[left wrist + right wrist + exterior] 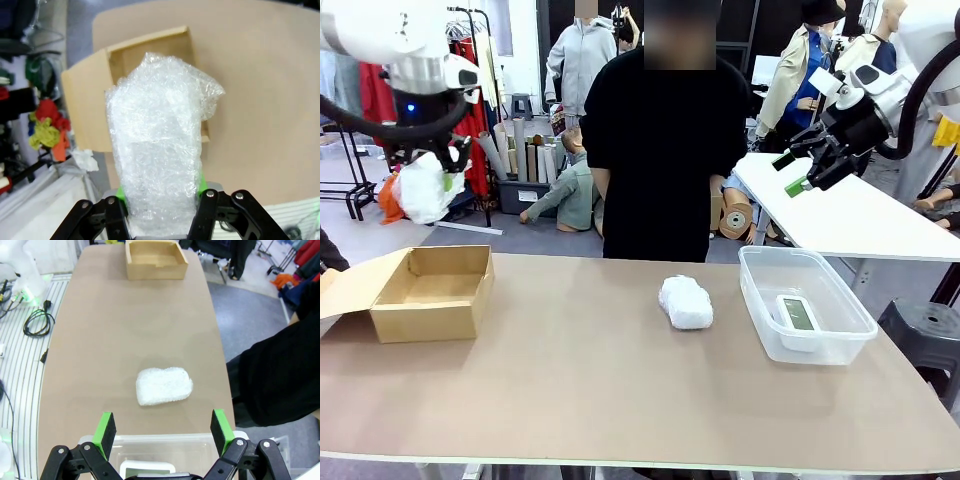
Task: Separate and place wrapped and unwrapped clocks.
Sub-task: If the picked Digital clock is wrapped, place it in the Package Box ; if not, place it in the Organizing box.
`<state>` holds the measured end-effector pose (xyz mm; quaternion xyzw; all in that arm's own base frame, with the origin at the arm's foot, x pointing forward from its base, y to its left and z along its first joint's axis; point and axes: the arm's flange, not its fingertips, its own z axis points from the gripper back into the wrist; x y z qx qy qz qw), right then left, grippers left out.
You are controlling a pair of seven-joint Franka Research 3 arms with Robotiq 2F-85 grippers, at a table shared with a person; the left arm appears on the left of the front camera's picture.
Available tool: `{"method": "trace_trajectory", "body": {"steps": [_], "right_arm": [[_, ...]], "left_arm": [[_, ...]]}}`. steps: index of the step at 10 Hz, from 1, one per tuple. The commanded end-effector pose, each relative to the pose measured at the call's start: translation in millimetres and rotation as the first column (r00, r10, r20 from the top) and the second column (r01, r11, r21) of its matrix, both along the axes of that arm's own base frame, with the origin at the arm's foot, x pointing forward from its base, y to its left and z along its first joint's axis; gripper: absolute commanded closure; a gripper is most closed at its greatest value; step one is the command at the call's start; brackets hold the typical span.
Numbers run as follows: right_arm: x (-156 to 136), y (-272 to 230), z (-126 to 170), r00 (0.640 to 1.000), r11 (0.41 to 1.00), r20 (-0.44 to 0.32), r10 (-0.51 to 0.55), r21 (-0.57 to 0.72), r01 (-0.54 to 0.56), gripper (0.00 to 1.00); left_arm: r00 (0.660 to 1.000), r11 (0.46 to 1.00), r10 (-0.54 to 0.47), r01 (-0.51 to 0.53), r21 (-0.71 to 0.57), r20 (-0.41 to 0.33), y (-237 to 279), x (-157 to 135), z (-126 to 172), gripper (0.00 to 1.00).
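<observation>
Front view: my left gripper [432,160] hangs high above the desk's [570,390] left end, pinching the held bundle [420,190]. The crinkly white wrap covers most of my fingers. Below it the cardboard box [430,292] stands open, one flap cut off by the picture's edge. The second bundle [685,302] lies on the desk near the middle, just beside the clear tub [850,325], not touching it. The bare clock [797,313] lies in the tub, screen up. My right gripper [800,172] is raised above the tub's far side, fingers spread and holding nothing. A person [665,140] in black stands at the far side.

Left wrist view: the held bundle [160,150] sits clamped between my green pads [201,184] and hides the fingertips. I cannot tell what is inside the wrap. The box [85,107] is partly hidden behind it.

Right wrist view: my right gripper [162,427] stands wide apart over the tub's rim [165,439]. The second bundle [164,386] lies just past it. Only the clock's top edge [147,469] peeks out above the gripper body. The box [156,267] sits at the desk's far end.
</observation>
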<state>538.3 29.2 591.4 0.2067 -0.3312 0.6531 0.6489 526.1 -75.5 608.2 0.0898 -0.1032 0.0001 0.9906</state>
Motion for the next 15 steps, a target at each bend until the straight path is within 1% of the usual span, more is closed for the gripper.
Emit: {"method": "trace_trajectory", "body": {"steps": [1,2,3,5,6,7,13,14,15], "right_arm": [[-0.3,0.1,1.3,1.0,1.0,0.002,0.001,0.0,-0.001,0.0],[-0.3,0.1,1.3,1.0,1.0,0.002,0.001,0.0,-0.001,0.0],[-0.3,0.1,1.3,1.0,1.0,0.002,0.001,0.0,-0.001,0.0],[-0.3,0.1,1.3,1.0,1.0,0.002,0.001,0.0,-0.001,0.0],[-0.3,0.1,1.3,1.0,1.0,0.002,0.001,0.0,-0.001,0.0],[-0.3,0.1,1.3,1.0,1.0,0.002,0.001,0.0,-0.001,0.0],[-0.3,0.1,1.3,1.0,1.0,0.002,0.001,0.0,-0.001,0.0],[-0.3,0.1,1.3,1.0,1.0,0.002,0.001,0.0,-0.001,0.0],[-0.3,0.1,1.3,1.0,1.0,0.002,0.001,0.0,-0.001,0.0]], "left_arm": [[0.987,0.986,0.14,-0.147,0.08,0.084,9.4,-11.2,-26.5,1.0],[0.972,0.971,0.203,-0.215,0.103,0.114,15.2,-12.0,-40.3,1.0],[0.959,0.958,0.244,-0.262,0.117,0.145,26.8,-8.3,-52.9,1.0],[0.936,0.942,0.311,-0.326,0.076,0.164,33.3,-5.8,-73.9,1.0],[0.927,0.934,0.344,-0.354,0.051,0.149,34.0,-0.9,-80.0,1.0],[0.954,0.956,0.273,-0.284,0.076,0.124,33.6,-2.3,-68.3,1.0],[0.954,0.956,0.273,-0.284,0.076,0.124,33.6,-2.3,-68.3,1.0],[0.951,0.953,0.285,-0.295,0.071,0.123,30.6,-1.2,-74.8,1.0],[0.962,0.971,0.224,-0.234,0.052,0.159,35.2,3.5,-86.9,1.0]]}}
